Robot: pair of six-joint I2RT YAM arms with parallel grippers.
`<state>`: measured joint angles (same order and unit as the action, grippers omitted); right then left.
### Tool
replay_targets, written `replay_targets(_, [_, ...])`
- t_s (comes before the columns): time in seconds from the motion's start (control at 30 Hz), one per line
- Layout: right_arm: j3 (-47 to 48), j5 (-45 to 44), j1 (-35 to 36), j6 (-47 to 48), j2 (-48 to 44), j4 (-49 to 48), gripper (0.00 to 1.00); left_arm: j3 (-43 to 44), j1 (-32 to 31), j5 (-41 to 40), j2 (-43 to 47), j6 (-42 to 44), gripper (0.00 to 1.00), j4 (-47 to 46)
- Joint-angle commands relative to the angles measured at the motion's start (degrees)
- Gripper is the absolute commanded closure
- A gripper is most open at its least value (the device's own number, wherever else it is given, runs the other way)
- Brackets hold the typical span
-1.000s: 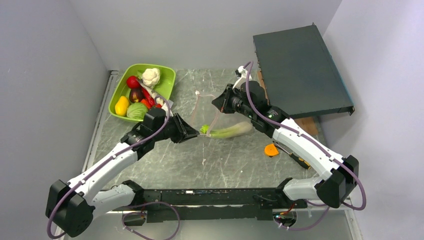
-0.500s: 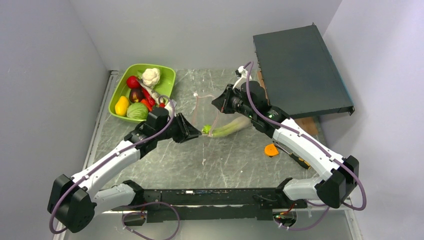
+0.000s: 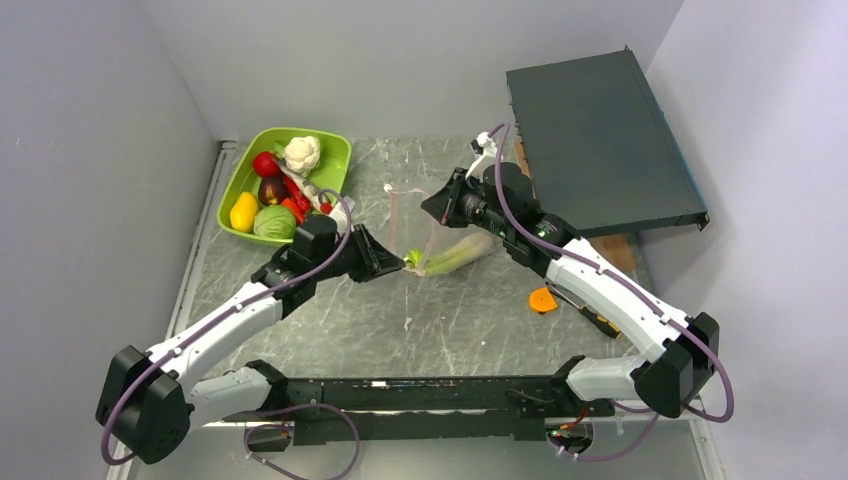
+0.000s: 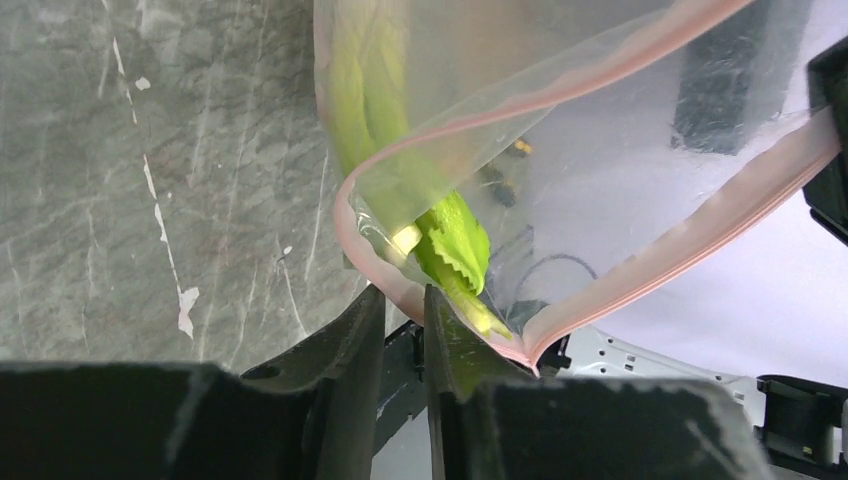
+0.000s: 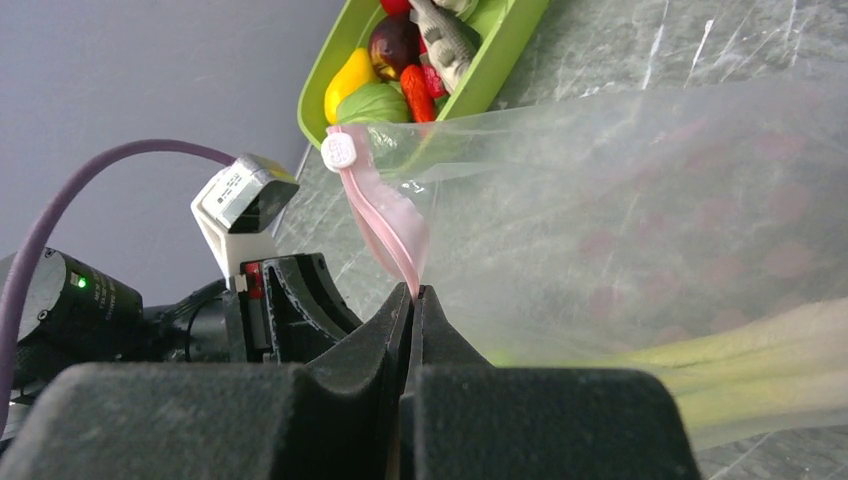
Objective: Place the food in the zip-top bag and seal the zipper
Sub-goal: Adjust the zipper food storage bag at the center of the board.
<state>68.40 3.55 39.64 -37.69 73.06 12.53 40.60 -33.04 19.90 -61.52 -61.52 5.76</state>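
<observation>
Right gripper (image 5: 415, 292), clamped on the zipper (image 5: 385, 215), should keep the zip-top bag (image 5: 650, 200) mouth high while the left gripper (image 4: 405, 300), fingers narrowly apart, hold unclear, pushes the celery stalk (image 4: 455, 245) right.

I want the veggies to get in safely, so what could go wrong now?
The celery has its leafy end right at the mouth of the bag, so it might slide back out or get caught in the pink strip. The right jaws pinch only a thin bit of that strip, so the bag could slip and sag.
</observation>
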Motion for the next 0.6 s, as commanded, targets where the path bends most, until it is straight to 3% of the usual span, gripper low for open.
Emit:
replay_targets(0.0, [-0.3, 1.7, 0.2, -0.2, -1.5, -3.6, 1.00, 2.5, -0.2, 2.5, -1.8, 3.4, 0.81, -6.7])
replay_targets(0.17, [0.1, -0.1, 0.9, 4.2, -1.5, 0.1, 1.00, 4.1, -0.4, 4.3, -1.0, 4.9, 1.00, -8.5])
replay_targets(0.57, [2.8, -18.2, 10.3, 13.6, -0.4, 8.7, 1.00, 1.5, -0.8, 5.0, 4.1, 2.3, 1.00, -10.1])
